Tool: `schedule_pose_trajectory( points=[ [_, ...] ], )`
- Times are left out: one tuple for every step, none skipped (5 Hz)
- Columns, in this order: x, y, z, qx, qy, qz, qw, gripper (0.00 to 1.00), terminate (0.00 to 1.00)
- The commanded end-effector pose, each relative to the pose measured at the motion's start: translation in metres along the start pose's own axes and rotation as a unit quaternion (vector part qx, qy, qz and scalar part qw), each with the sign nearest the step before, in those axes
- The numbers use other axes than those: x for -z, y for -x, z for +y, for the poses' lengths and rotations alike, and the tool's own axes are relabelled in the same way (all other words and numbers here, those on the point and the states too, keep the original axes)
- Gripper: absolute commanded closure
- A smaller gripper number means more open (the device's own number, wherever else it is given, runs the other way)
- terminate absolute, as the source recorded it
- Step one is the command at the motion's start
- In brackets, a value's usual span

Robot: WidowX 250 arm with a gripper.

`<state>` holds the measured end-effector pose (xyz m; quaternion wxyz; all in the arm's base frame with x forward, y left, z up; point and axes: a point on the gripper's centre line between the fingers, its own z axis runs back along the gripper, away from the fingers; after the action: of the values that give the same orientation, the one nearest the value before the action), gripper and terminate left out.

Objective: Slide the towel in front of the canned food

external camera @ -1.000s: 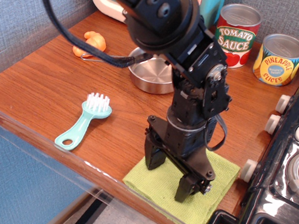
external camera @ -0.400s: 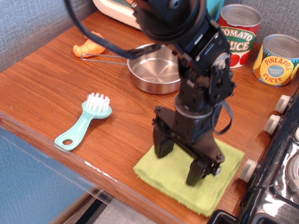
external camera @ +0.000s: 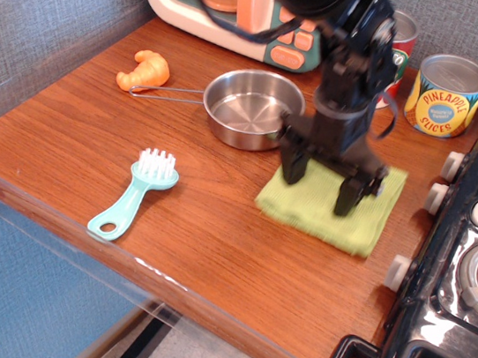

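Pressing down on the towel [external camera: 328,211], the gripper [external camera: 319,180] stands almost upright over the cloth with its jaws spread apart, one finger planted near the towel's left side and the other near its right, both tips seemingly touching the fabric rather than pinching it. That light-green square lies flat toward the right edge of the worktop [external camera: 92,149], about midway between front and back, its left corner just beside the steel pan [external camera: 249,118] and its right side close to the black stove [external camera: 467,265]. What matters for the push, as I see it, is that the canned food [external camera: 438,91] stands straight behind the towel at the back right corner: the yellow pineapple tin is in plain sight, while the tomato tin is mostly hidden behind the arm. A strip of bare wood separates the towel's rear edge from the tins, so I judge the slide unfinished, with the remaining travel running directly toward the back edge. Off to the left, well clear of that path, lie a teal brush [external camera: 135,193] and an orange croissant [external camera: 146,70].
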<state>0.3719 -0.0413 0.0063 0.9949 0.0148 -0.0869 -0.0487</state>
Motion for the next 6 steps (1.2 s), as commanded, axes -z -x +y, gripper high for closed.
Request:
schedule_pose_trajectory(
  points=[
    [0.013, -0.036, 0.008, -0.012, -0.004, -0.01, 0.9999, 0.0, 0.0],
    [0.014, -0.04, 0.007, -0.008, -0.002, -0.011, 0.9999, 0.0, 0.0],
    [0.0, -0.045, 0.013, -0.008, 0.002, -0.027, 0.9996, 0.0, 0.0],
    [-0.045, -0.072, 0.016, -0.016, 0.026, -0.07, 0.9971, 0.0, 0.0],
    [-0.091, -0.102, 0.015, -0.015, 0.037, -0.101, 0.9941, 0.0, 0.0],
    [-0.134, -0.112, 0.012, -0.008, 0.066, -0.122, 0.9902, 0.0, 0.0]
  ],
)
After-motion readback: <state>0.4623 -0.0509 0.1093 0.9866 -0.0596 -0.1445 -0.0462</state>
